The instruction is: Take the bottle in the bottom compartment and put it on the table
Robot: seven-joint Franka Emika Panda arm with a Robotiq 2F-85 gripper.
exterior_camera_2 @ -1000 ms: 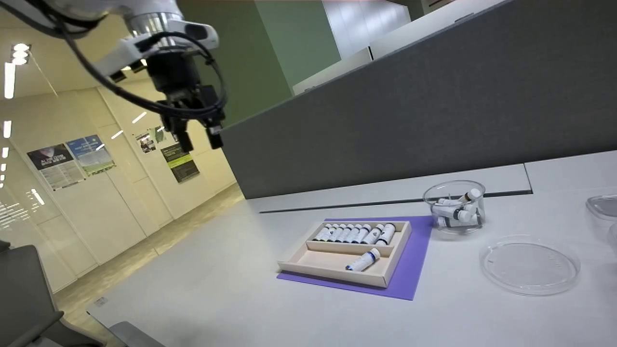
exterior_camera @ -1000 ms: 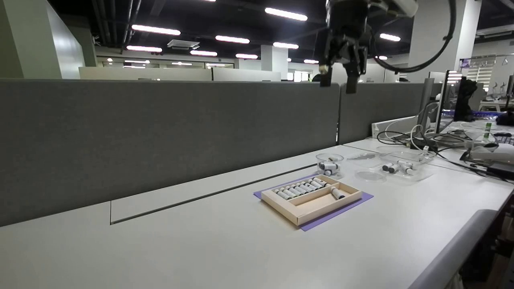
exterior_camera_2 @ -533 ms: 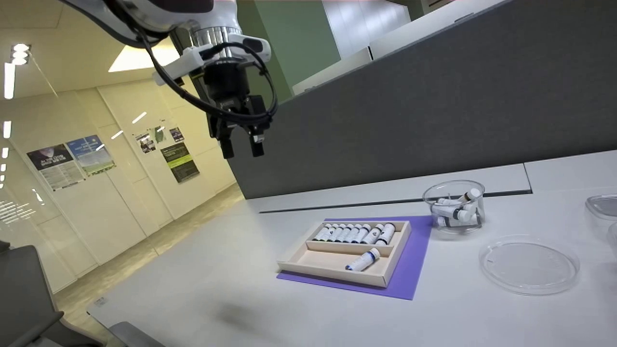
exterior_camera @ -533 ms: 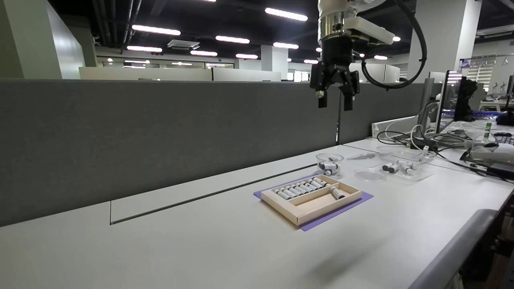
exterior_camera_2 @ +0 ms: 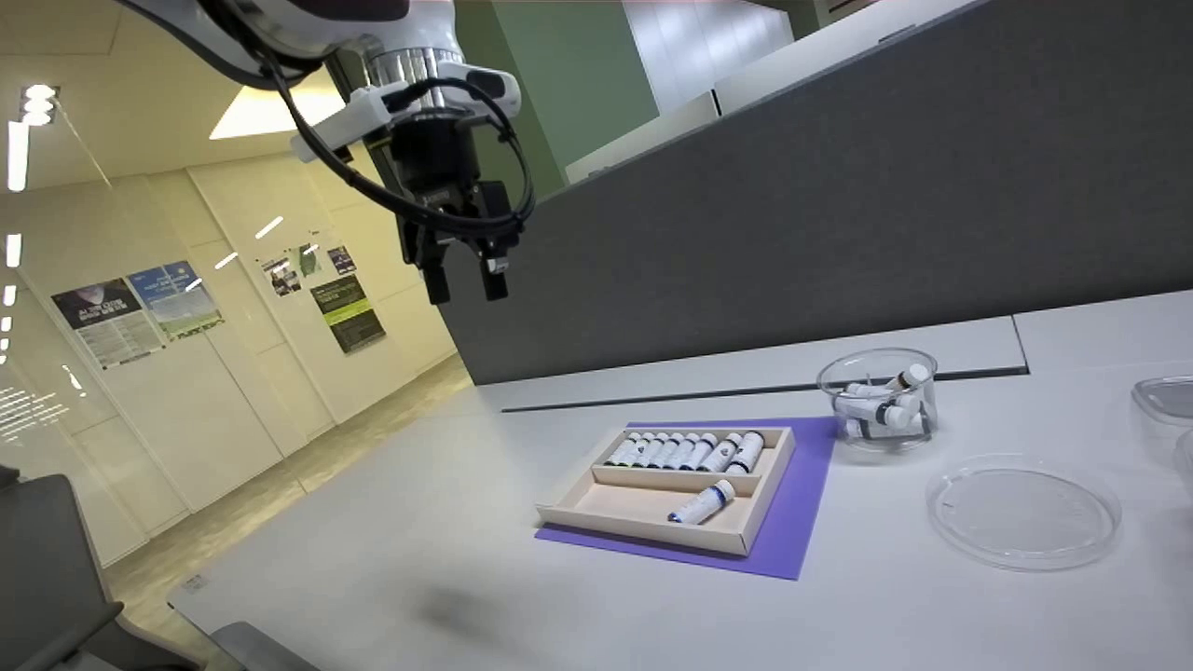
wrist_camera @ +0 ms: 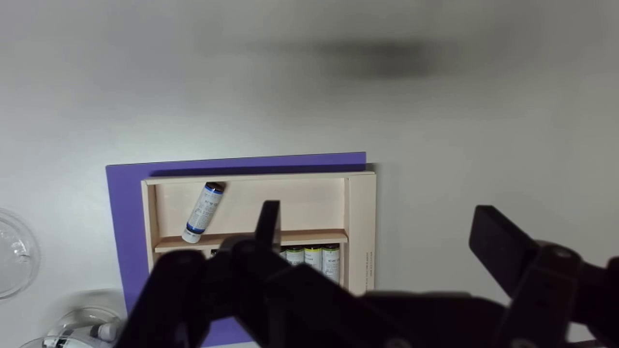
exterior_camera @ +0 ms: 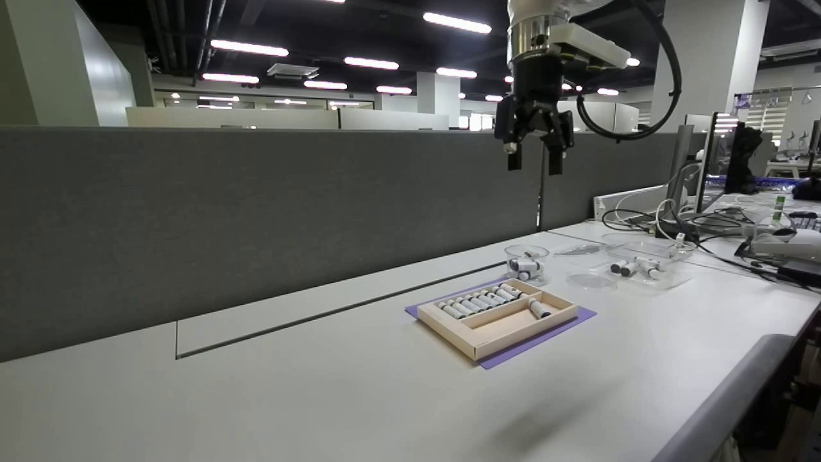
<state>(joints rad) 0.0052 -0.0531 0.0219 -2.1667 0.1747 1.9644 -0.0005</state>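
Note:
The bottle, a small white-labelled tube with blue bands and a white cap, lies slanted in the wider compartment of the wooden tray. It shows in both exterior views (exterior_camera: 539,309) (exterior_camera_2: 701,505) and in the wrist view (wrist_camera: 204,210), its cap end resting on the divider. The tray (exterior_camera: 454,330) (exterior_camera_2: 760,511) (wrist_camera: 362,203) holds a row of similar bottles in its other compartment. It stands on the pale table (exterior_camera: 321,398) (exterior_camera_2: 419,540) (wrist_camera: 145,106). My gripper (exterior_camera: 535,165) (exterior_camera_2: 467,287) (wrist_camera: 377,212) is open and empty, high above the table, apart from the bottle.
A purple sheet (exterior_camera: 513,354) (exterior_camera_2: 788,540) lies under the tray. A glass beaker (exterior_camera: 527,250) (exterior_camera_2: 878,352) with several bottles and a clear round dish (exterior_camera_2: 1025,513) stand beside it. A dark grey partition (exterior_camera: 288,224) runs along the table's back. Cables (exterior_camera: 641,224) and a monitor are farther off.
Over the last second my open gripper has come down and, in an exterior view, moved right towards the tray. In the last half second it is nearly still. The bottle and tray have not moved.

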